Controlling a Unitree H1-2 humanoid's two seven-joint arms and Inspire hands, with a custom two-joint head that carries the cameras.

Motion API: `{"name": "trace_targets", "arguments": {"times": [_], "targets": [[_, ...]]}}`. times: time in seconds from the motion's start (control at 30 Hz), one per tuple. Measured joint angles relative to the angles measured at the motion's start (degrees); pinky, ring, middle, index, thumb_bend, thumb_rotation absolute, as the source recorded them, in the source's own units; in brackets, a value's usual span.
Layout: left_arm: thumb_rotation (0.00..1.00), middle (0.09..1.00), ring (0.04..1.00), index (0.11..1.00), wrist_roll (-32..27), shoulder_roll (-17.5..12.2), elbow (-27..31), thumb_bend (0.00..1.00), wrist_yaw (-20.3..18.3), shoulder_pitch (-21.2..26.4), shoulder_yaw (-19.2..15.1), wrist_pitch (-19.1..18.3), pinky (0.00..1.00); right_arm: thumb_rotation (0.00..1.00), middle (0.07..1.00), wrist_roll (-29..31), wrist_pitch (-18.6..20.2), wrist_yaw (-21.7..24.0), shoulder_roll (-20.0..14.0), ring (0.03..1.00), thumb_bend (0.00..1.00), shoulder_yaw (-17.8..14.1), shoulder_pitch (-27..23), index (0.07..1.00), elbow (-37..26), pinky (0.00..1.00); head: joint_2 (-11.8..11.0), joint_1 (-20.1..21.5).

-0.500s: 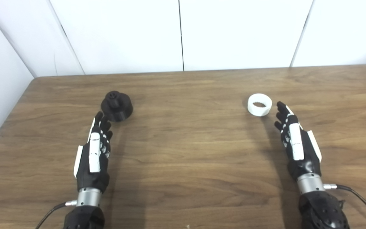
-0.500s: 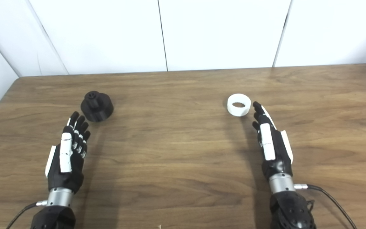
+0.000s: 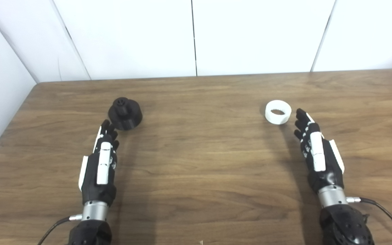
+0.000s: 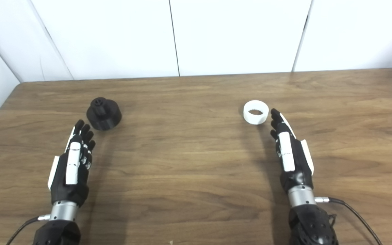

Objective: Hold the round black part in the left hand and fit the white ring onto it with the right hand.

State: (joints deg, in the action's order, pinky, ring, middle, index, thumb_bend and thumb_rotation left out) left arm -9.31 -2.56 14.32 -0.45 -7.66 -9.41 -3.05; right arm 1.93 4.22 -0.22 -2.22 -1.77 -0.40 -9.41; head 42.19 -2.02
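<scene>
Both hands are held open and empty above the table (image 3: 196,190), the left hand (image 3: 101,166) reaching just short of the black part (image 3: 125,113), the right hand (image 3: 316,154) just beside the ring (image 3: 278,112). Both pieces are looking like light, rigid plastic, likely slick. The part is probably best gripped around its wide base, the ring by its outer wall.

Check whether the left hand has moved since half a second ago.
Yes, slightly. The left hand has turned a little, its fingers still pointing at the round black part, which lies unmoved on the table.
</scene>
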Motion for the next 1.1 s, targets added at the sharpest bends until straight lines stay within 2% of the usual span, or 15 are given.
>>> {"name": "trace_targets", "arguments": {"times": [0.07, 0.1, 0.17, 0.23, 0.3, 0.4, 0.43, 0.5, 0.6, 0.67, 0.73, 0.8, 0.9, 1.0, 1.1], "targets": [[0.75, 1.000, 1.000, 0.998, 0.9, 0.0, 0.0, 0.52, 0.0, 0.0, 0.0, 0.0, 1.00, 1.00, 0.962, 0.0, 0.0, 0.0, 0.0, 0.966, 0.59, 0.0, 0.0, 0.921, 0.0, 0.96, 0.0, -0.2], [0.74, 1.000, 1.000, 0.998, 1.2, -0.1, 0.0, 0.55, 0.0, 0.0, 0.0, 0.0, 1.00, 1.00, 0.965, 0.0, 0.0, 0.0, 0.0, 0.967, 0.59, 0.0, 0.0, 0.923, 0.0, 0.96, -0.1, -0.3], [0.65, 1.000, 1.000, 1.000, 2.5, -0.7, 0.4, 0.66, -0.1, 0.0, 0.0, -1.8, 1.00, 1.00, 0.961, -0.1, 0.0, 0.0, -0.1, 0.964, 0.59, 0.0, 0.0, 0.921, 0.0, 0.95, -0.2, -0.4], [0.61, 1.000, 1.000, 1.000, 2.7, -1.7, 1.2, 0.70, -0.3, -0.1, 0.1, -4.2, 1.00, 1.00, 0.963, -0.1, 0.0, 0.0, -0.1, 0.966, 0.60, 0.0, -0.1, 0.924, 0.0, 0.96, -0.2, -0.6], [0.61, 1.000, 1.000, 1.000, 3.2, -3.6, 2.3, 0.72, -1.2, -0.2, 0.3, -5.4, 1.00, 1.00, 0.963, -0.1, 0.0, 0.0, -0.1, 0.967, 0.60, 0.0, -0.3, 0.927, 0.0, 0.96, -0.3, -0.6], [0.64, 1.000, 1.000, 1.000, 7.9, -7.3, 3.3, 0.77, -2.1, -0.4, 1.4, -5.5, 0.96, 1.00, 0.963, 0.0, 0.0, 0.0, -0.1, 0.971, 0.60, 0.0, -0.5, 0.925, 0.1, 0.97, -0.4, -1.0], [0.58, 1.000, 1.000, 1.000, 10.3, -8.7, 3.7, 0.80, -2.1, -0.4, 1.9, -5.5, 0.96, 1.00, 0.961, 0.0, 0.0, 0.0, -0.1, 0.970, 0.61, 0.0, -0.5, 0.922, 0.1, 0.97, -0.4, -1.3], [0.50, 1.000, 1.000, 0.997, 11.6, -10.3, 4.5, 0.82, -2.2, -0.1, 1.7, -6.3, 0.97, 1.00, 0.961, 0.0, 0.0, 0.0, -0.1, 0.970, 0.61, 0.1, -0.5, 0.920, 0.2, 0.96, -0.5, -1.9], [0.47, 1.000, 1.000, 0.985, 12.3, -11.3, 5.8, 0.91, -2.3, 1.1, 1.4, -9.9, 0.94, 1.00, 0.962, 0.0, 0.0, 0.0, -0.1, 0.970, 0.60, 0.1, -0.6, 0.919, 0.6, 0.96, -0.7, -2.4], [0.47, 1.000, 1.000, 0.986, 13.8, -12.5, 6.0, 0.93, -2.7, 2.4, 1.7, -11.6, 0.98, 1.00, 0.962, 0.1, 0.0, 0.0, 0.0, 0.970, 0.61, 0.1, -0.7, 0.917, 1.0, 0.96, -0.7, -2.5], [0.48, 1.000, 1.000, 0.985, 16.8, -15.2, 5.9, 0.93, -3.5, 4.6, 2.5, -13.3, 1.00, 1.00, 0.962, 0.1, -0.2, 0.0, 0.0, 0.972, 0.62, 0.1, -0.8, 0.914, 2.0, 0.96, -1.0, -2.5], [0.50, 1.000, 1.000, 0.964, 20.6, -18.4, 5.6, 0.92, -4.4, 6.8, 3.5, -14.9, 1.00, 1.00, 0.968, 0.2, -0.5, 0.0, 0.1, 0.980, 0.63, 0.0, -1.0, 0.913, 2.1, 0.96, -1.3, -2.2], [0.51, 1.000, 1.000, 0.937, 25.5, -21.2, 4.1, 0.91, -4.3, 9.4, 4.6, -16.2, 0.98, 1.00, 0.964, 0.5, -0.8, 0.0, 0.3, 0.980, 0.64, 0.0, -1.3, 0.916, 2.6, 0.95, -1.7, -2.2], [0.49, 1.000, 1.000, 0.911, 31.1, -22.5, 0.1, 0.93, -3.9, 10.6, 7.1, -15.9, 0.96, 1.00, 0.963, 1.3, -1.0, 0.0, 0.3, 0.975, 0.64, -0.2, -2.0, 0.921, 3.3, 0.94, -1.8, -2.2], [0.46, 1.000, 1.000, 0.867, 35.5, -23.2, -4.0, 0.95, -2.8, 11.3, 8.7, -13.7, 0.97, 1.00, 0.956, 1.2, -1.5, 0.0, 0.3, 0.956, 0.64, -0.2, -2.4, 0.917, 3.8, 0.92, -2.5, -2.5]]}}
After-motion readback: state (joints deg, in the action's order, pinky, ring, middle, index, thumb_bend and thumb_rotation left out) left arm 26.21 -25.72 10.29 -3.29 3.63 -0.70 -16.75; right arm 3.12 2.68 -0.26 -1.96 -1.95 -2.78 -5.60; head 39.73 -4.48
